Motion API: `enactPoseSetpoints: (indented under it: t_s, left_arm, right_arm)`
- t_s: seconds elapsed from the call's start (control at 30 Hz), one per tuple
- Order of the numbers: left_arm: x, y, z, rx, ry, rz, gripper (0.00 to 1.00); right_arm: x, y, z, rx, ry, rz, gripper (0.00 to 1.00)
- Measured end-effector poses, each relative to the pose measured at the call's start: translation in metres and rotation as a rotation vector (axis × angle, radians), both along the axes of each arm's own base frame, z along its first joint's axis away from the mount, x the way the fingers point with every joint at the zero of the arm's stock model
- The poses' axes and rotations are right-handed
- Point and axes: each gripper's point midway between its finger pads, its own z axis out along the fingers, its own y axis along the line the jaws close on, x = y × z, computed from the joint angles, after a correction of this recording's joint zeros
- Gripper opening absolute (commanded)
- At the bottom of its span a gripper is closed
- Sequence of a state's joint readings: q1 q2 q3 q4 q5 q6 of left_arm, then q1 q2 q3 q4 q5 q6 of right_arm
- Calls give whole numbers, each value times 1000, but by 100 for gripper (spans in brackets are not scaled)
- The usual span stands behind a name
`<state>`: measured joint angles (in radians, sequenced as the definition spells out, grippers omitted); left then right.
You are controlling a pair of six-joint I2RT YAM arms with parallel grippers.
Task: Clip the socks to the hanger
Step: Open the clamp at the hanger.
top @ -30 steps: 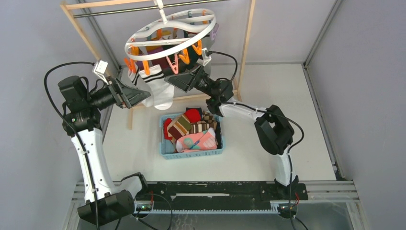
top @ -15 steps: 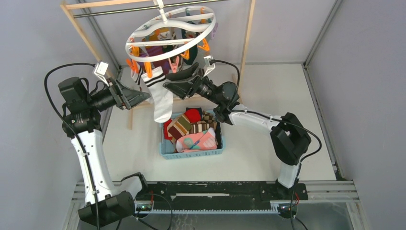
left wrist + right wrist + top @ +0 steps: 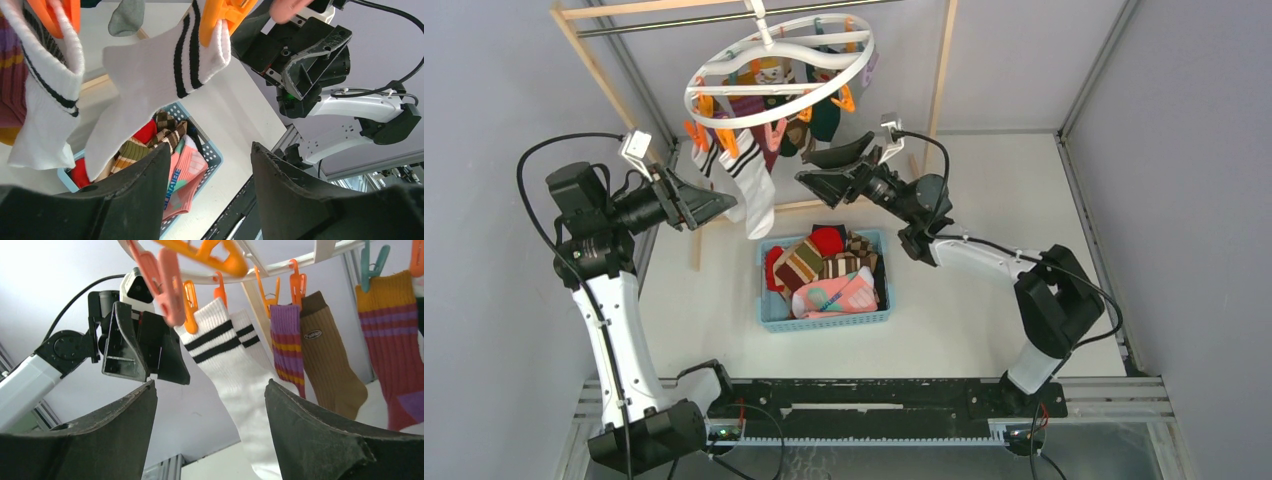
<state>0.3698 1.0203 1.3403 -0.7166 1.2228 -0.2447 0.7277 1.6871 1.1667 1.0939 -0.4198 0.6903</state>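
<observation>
While the left end effector (image 3: 724,203) and right end effector (image 3: 812,168) are gaping empty, a white black-banded fabric sock (image 3: 759,195) is hanging clipped on the round white plastic hanger (image 3: 784,48); fetching another from the blue plastic basket (image 3: 824,322) is looking due next.

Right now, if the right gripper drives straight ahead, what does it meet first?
Likely the white banded sock, hanging centred ahead of the open right gripper; depth is unclear.
</observation>
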Motion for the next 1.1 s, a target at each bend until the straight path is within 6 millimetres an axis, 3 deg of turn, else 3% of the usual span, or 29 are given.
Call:
enactPoseSetpoints:
  t_s: [0.17,0.33,0.43,0.53,0.77,0.93,1.1]
  left_arm:
    - [1,1,-2,7,0,7,62]
    - [4,9,-6,23,30,54,70]
    - [7,21,-8,51,42,101,71]
    - [11,36,-14,75,65,151,87]
    - [17,79,-42,153,156,278,100]
    - [18,104,-65,198,221,338,100]
    - [16,106,-84,195,262,333,100]
  right_arm:
    - [-8,-19,0,-15,-15,-14,84]
    - [-21,-41,-5,-44,-20,-47,88]
    - [-26,-59,-19,-84,4,-97,89]
    - [-26,-79,-34,-125,39,-160,94]
    - [-25,-110,-60,-208,119,-286,97]
    - [-25,-123,-68,-229,154,-335,96]
    - [-23,-117,-68,-211,148,-317,86]
